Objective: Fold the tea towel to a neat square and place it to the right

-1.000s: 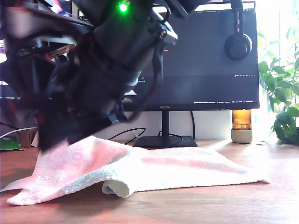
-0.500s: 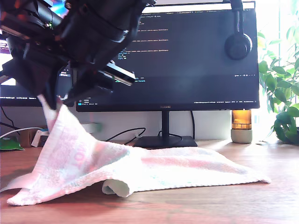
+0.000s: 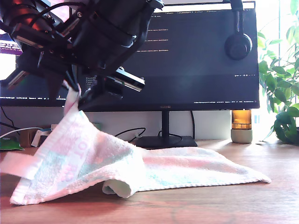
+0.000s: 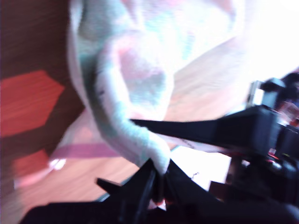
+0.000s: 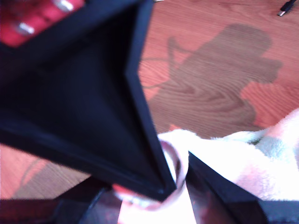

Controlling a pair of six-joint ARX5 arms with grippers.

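Tea towel [image 3: 154,170] spread across the wooden surface [image 3: 210,205], lower middle of the exterior view, its corner at that view's left now hoisted higher than a second ago, up before the monitor [image 3: 201,60]. First end effector [image 4: 159,186] pinched narrow on a bunched edge; second end effector [image 5: 180,175] clamped on another fold. Lift under way, so the first fold looks begun, square not yet formed

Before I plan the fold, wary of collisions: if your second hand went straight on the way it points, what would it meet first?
Past the tea towel pinched in my second hand, probably the bare wooden table; depth is unclear.
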